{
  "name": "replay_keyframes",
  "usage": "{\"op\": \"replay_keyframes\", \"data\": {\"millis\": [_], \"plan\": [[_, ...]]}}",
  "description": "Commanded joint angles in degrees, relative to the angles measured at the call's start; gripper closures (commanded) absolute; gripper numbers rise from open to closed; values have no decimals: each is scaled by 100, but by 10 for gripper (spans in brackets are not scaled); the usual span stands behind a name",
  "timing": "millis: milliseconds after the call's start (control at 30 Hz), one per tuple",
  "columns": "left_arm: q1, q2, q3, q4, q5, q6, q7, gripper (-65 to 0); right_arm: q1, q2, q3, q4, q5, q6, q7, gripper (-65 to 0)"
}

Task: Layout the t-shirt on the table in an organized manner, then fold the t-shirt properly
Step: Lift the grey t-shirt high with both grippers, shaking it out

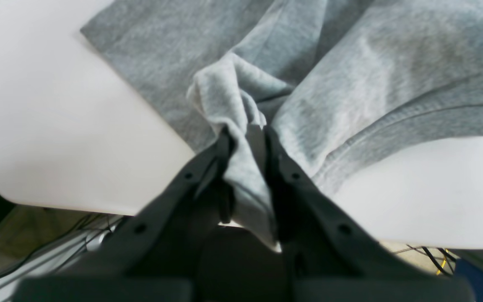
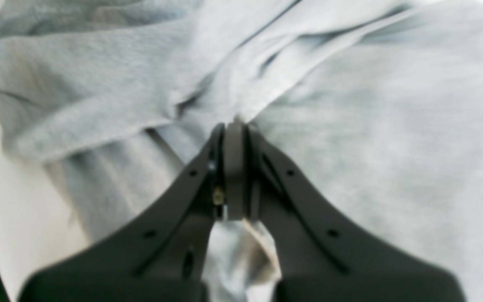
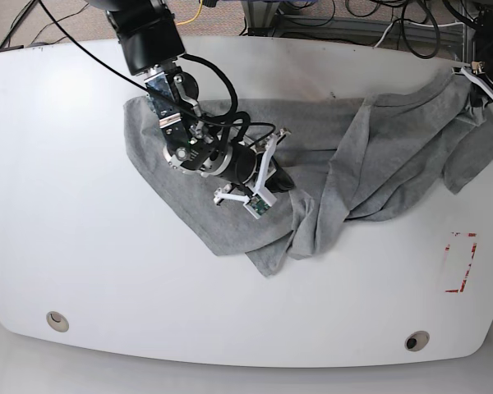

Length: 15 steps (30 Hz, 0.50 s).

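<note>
Grey t-shirt (image 3: 329, 172) lies crumpled across the white table (image 3: 82, 246), from left of the middle to its far right corner. Left gripper (image 1: 245, 134) is clamped on a bunched fold there. Right gripper (image 2: 234, 126) is pinched onto fabric mid-surface.

I see the t-shirt (image 3: 312, 176) bunched from left of the table's (image 3: 82, 246) middle to its far right corner. A tape outline (image 3: 460, 263) lies nearer, at its right edge.
</note>
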Motion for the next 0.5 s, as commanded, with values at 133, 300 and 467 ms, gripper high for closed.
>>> {"op": "replay_keyframes", "data": {"millis": [133,300,467], "plan": [[-414,-96,335,217,-87,-17,-95,0,78,223,570,973,101,69,-418,0],[-608,62,572,578,-87,-17,-95,0,166,504,895,999,109,78,-453,0],[-889,142,765,877,-87,-17,-95,0,368,618,983,982,109,78,-453,0]]}}
